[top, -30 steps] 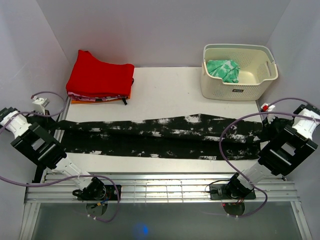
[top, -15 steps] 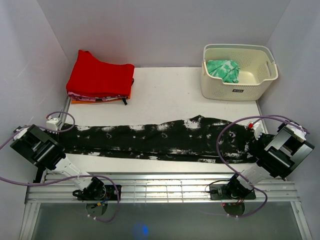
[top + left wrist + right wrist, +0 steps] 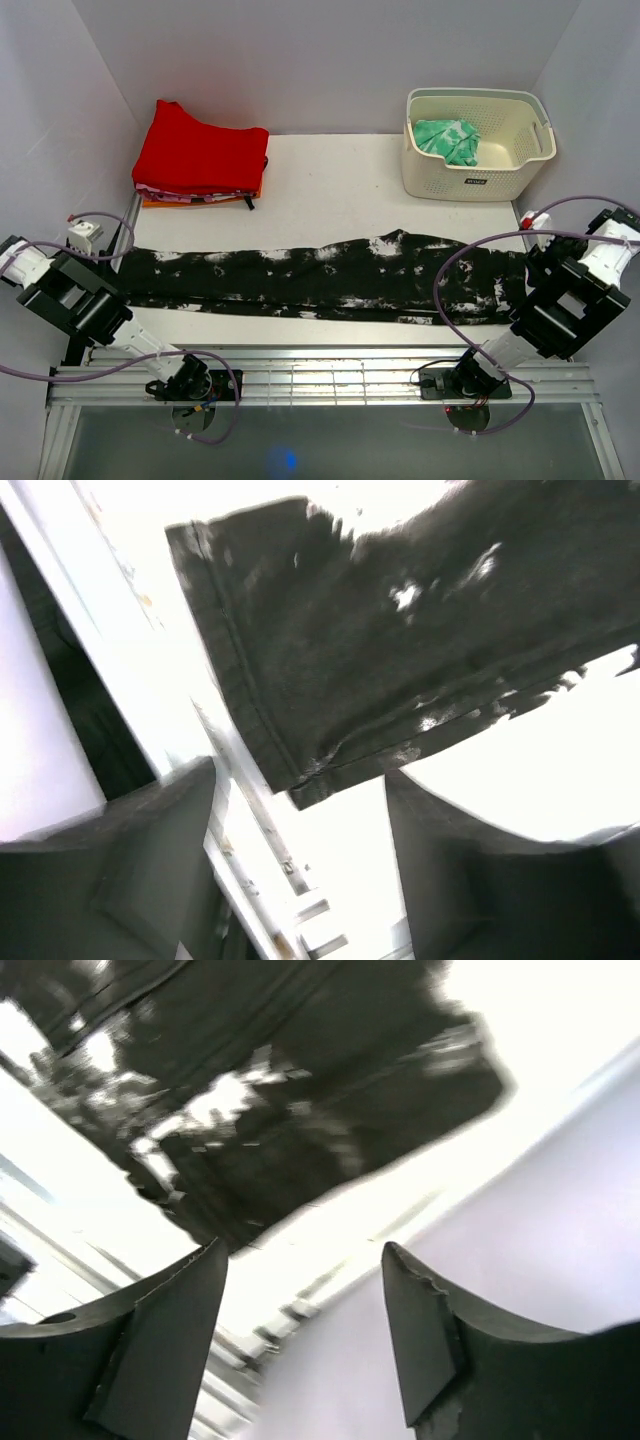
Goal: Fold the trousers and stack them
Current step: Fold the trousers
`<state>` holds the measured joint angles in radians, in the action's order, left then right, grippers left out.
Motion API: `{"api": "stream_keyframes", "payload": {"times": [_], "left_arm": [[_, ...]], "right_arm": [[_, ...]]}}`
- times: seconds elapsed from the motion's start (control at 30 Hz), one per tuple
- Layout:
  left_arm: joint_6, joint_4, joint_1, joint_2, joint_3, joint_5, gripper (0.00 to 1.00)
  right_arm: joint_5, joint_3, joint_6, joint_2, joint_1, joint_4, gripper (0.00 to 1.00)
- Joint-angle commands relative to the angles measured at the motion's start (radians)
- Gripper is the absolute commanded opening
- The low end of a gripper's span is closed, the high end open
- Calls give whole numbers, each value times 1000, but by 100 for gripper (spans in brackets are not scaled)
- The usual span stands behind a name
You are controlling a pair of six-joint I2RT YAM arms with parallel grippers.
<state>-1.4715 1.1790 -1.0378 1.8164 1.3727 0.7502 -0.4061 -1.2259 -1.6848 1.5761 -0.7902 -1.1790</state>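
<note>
Parted hand above the trousers

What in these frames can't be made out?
- Top view: right end of the trousers, covered by the right arm and its cable.
- Top view: layers under the red garment, too small.
- Right wrist view: trousers' detail, blurred.
- Top view: green cloth's shape, bunched in the basket.

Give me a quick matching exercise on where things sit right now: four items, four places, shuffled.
Items:
1. trousers
2. red garment
3. basket
4. green cloth

Places:
A. standing at the far right
B. lying inside the basket
C. stretched out flat along the near side
D. folded at the far left

Pairs: 1-C, 2-D, 3-A, 4-B
</note>
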Motion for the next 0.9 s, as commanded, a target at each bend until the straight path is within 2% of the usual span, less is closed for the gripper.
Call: {"api": "stream_keyframes", "payload": {"times": [0.0, 0.1, 0.13, 0.17, 0.23, 0.27, 0.33, 0.37, 0.43, 0.47, 0.63, 0.67, 0.77, 0.87], "left_arm": [[-165, 203, -22, -110, 103, 138, 83], [-184, 223, 10, -173, 83, 161, 89], [-190, 223, 31, -195, 62, 153, 89], [-194, 222, 83, -219, 34, 144, 87], [-219, 222, 140, -294, -67, 140, 82], [-217, 219, 212, -314, -99, 141, 79], [-158, 196, 292, -360, -177, 159, 74], [-124, 182, 377, -371, -199, 166, 73], [-16, 139, 467, -391, -259, 173, 73], [22, 119, 548, -411, -277, 185, 73], [331, -85, 787, -471, -394, 196, 73], [362, -119, 861, -480, -437, 189, 73], [454, -237, 982, -505, -494, 137, 71], [491, -289, 1068, -511, -535, 118, 72]], "right_arm": [[-91, -116, 39, -86, 49, -133, 70], [-103, -63, 107, -163, 187, -131, 66], [-121, -22, 135, -180, 231, -128, 65], [-129, -3, 170, -194, 337, -113, 62], [-148, 50, 321, -226, 455, -67, 60], [-152, 68, 374, -234, 577, 3, 56], [-160, 98, 536, -245, 695, 76, 54], [-158, 121, 586, -243, 812, 111, 52], [-151, 141, 695, -231, 925, 192, 52], [-136, 153, 723, -226, 1009, 218, 52], [-76, 242, 810, -180, 1192, 361, 49], [-70, 252, 827, -173, 1209, 377, 48], [-68, 282, 840, -146, 1256, 401, 48], [-71, 304, 849, -126, 1283, 413, 48]]}}
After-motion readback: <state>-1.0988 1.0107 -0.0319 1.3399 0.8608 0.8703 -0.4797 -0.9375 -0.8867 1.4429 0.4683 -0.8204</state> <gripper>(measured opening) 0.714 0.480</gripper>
